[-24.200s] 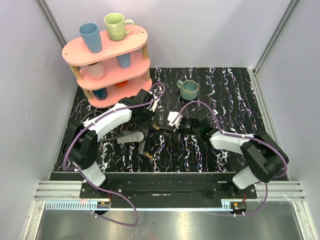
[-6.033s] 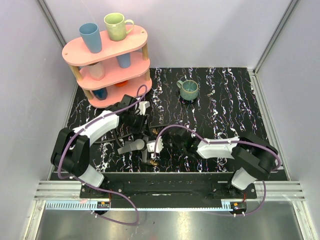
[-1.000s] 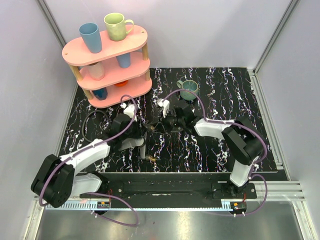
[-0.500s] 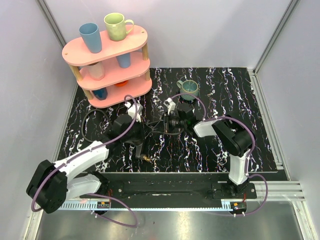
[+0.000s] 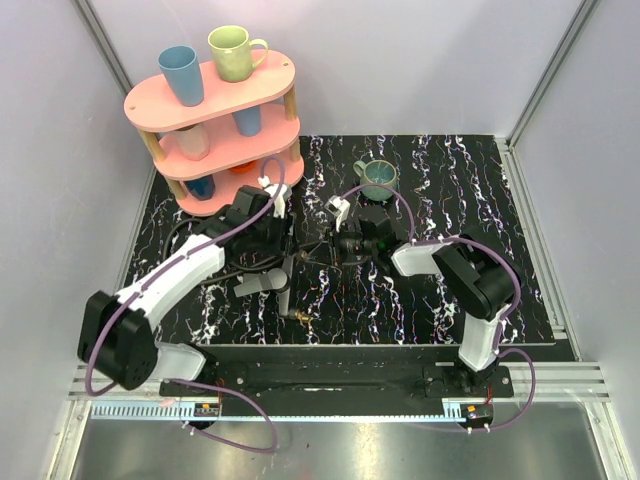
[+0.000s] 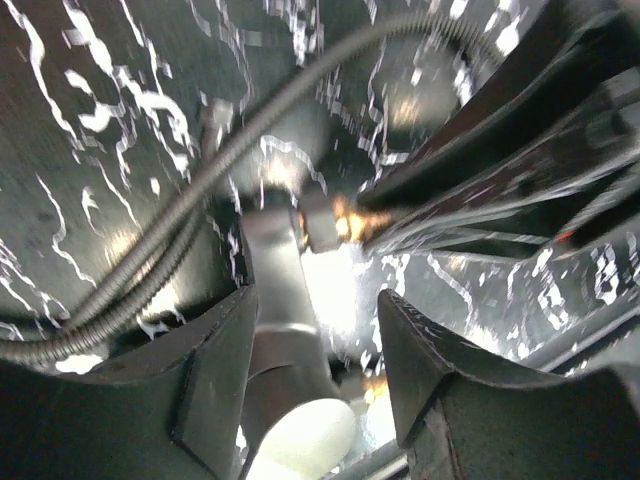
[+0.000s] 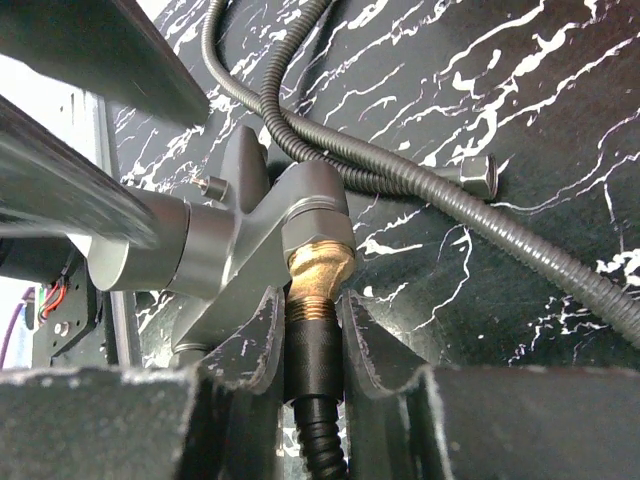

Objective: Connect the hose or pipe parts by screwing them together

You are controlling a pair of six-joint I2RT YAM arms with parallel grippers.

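Observation:
In the right wrist view my right gripper (image 7: 312, 305) is shut on the black knurled nut (image 7: 313, 350) of a ribbed black hose. The nut sits on the brass thread (image 7: 320, 268) of a grey metal piece (image 7: 240, 250). My left gripper (image 6: 315, 350) stands open around a grey stem (image 6: 285, 330), which lies close to the left finger, and a brass joint (image 6: 350, 222) glints beyond it. From above, the left gripper (image 5: 278, 243) and right gripper (image 5: 335, 245) face each other at mid-mat. The dark grey fan-shaped piece (image 5: 262, 284) lies below them, its brass tip (image 5: 301, 318) near the front edge.
A second grey hose (image 7: 300, 130) with a hex end (image 7: 480, 178) curls over the marbled mat. A pink three-tier rack (image 5: 215, 120) with cups stands at the back left. A teal mug (image 5: 379, 178) sits behind the right gripper. Walls close in both sides.
My left arm has swung back towards the rack, and its gripper closed and then opened. My right gripper has stayed shut on the nut, almost in place.

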